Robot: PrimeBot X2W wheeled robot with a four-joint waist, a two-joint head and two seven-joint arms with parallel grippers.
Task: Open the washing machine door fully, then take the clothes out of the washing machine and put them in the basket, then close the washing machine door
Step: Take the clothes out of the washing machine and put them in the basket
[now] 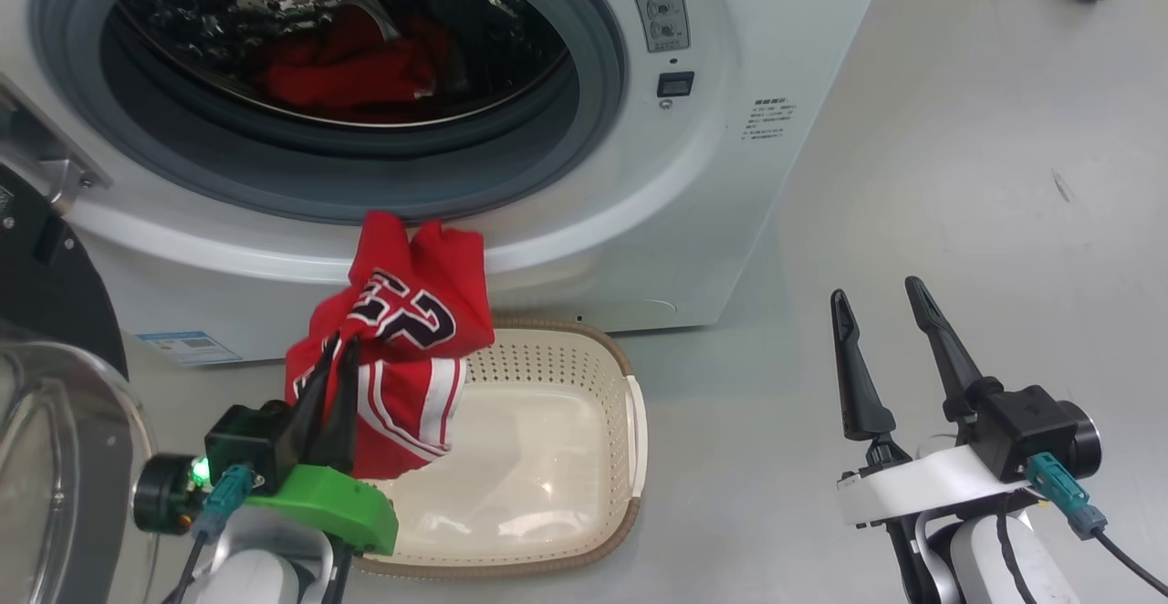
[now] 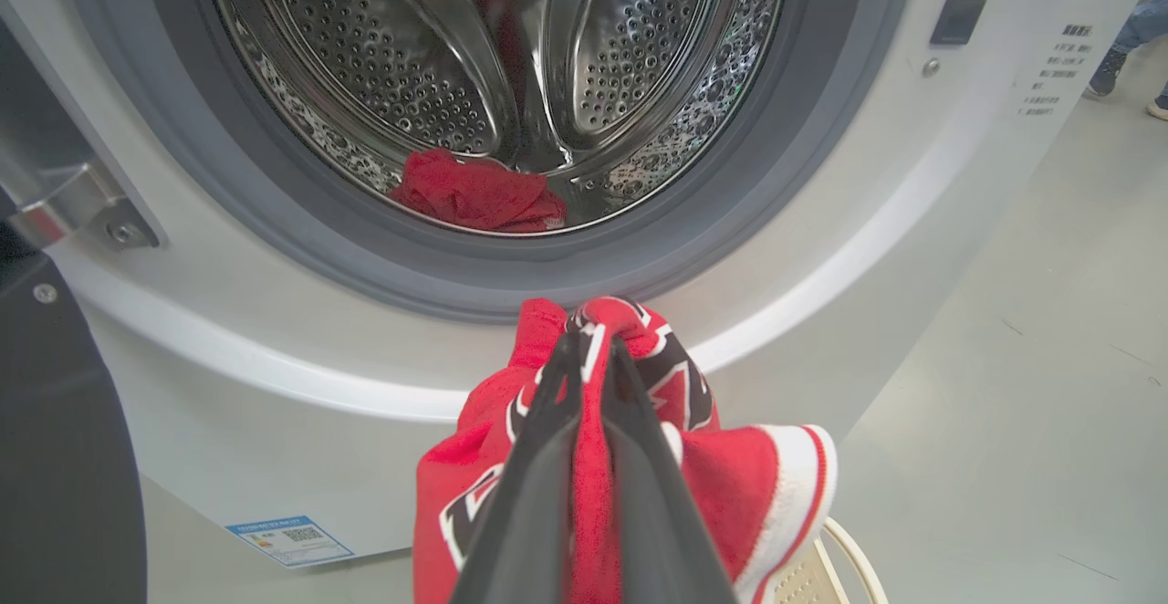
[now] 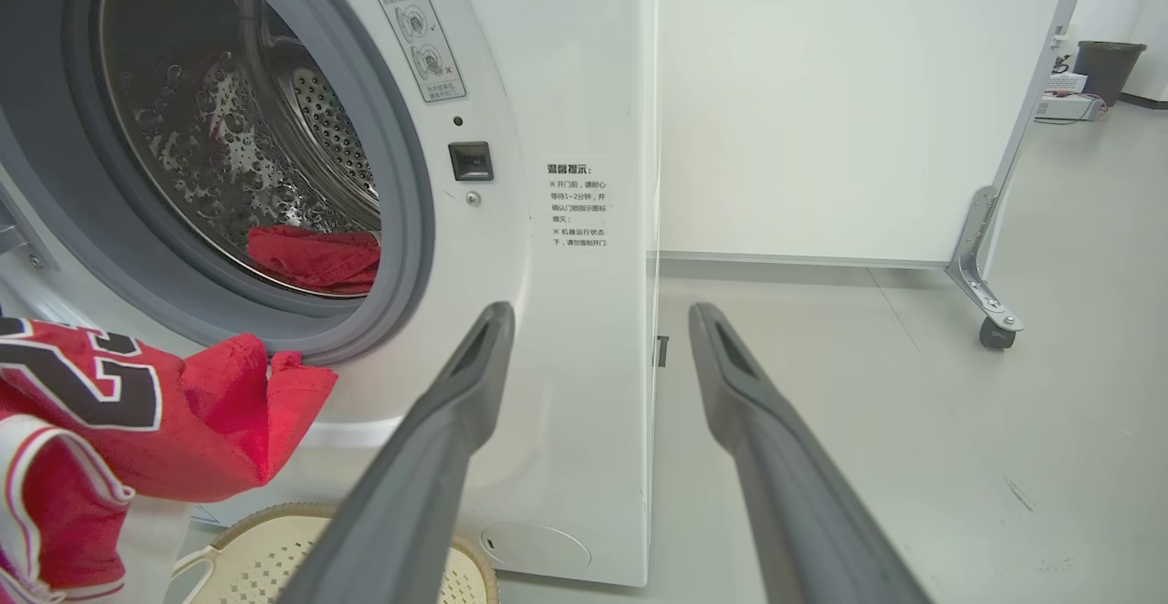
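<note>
My left gripper (image 1: 336,348) (image 2: 589,348) is shut on a red garment with white stripes and dark lettering (image 1: 401,339) (image 2: 766,476) (image 3: 182,412), which hangs over the left part of the cream basket (image 1: 557,458) (image 3: 274,540). The basket stands on the floor in front of the washing machine (image 1: 730,175) (image 3: 566,312). More red clothes (image 1: 356,70) (image 2: 474,193) (image 3: 315,257) lie in the steel drum. The washing machine door (image 1: 55,312) (image 2: 55,458) stands swung open at the left. At the lower right my right gripper (image 1: 881,298) (image 3: 598,321) is open and holds nothing, off to the right of the basket.
Bare grey floor (image 1: 958,175) stretches to the right of the machine. A white partition on castor wheels (image 3: 995,330) stands beyond it, with a dark bin (image 3: 1109,70) farther back. A person's feet (image 2: 1131,66) show at the far right of the left wrist view.
</note>
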